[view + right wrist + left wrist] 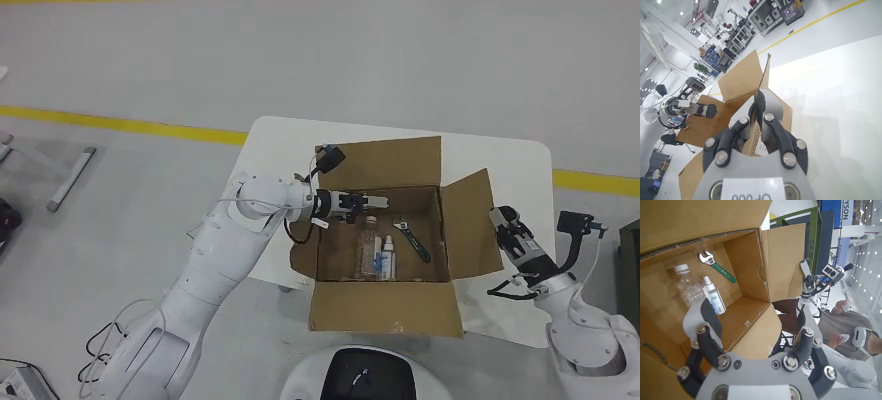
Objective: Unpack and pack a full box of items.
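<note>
Inside the open box (385,305) on the white worktop (500,160) lie a clear bottle (369,245), a spray bottle (386,258) just beside it and a green-handled wrench (412,240) nearer the right wall; the left tool (368,203) hangs open over the clear bottle's cap end; the right tool (508,232) is closed, pinching the edge of the box's right flap (470,225).

Open box (385,305) at frame centre on a table (500,165), inside it a bottle (368,245) at left, a spray bottle (387,257) just beside its right, a wrench (411,238) farther right, lying apart
</note>
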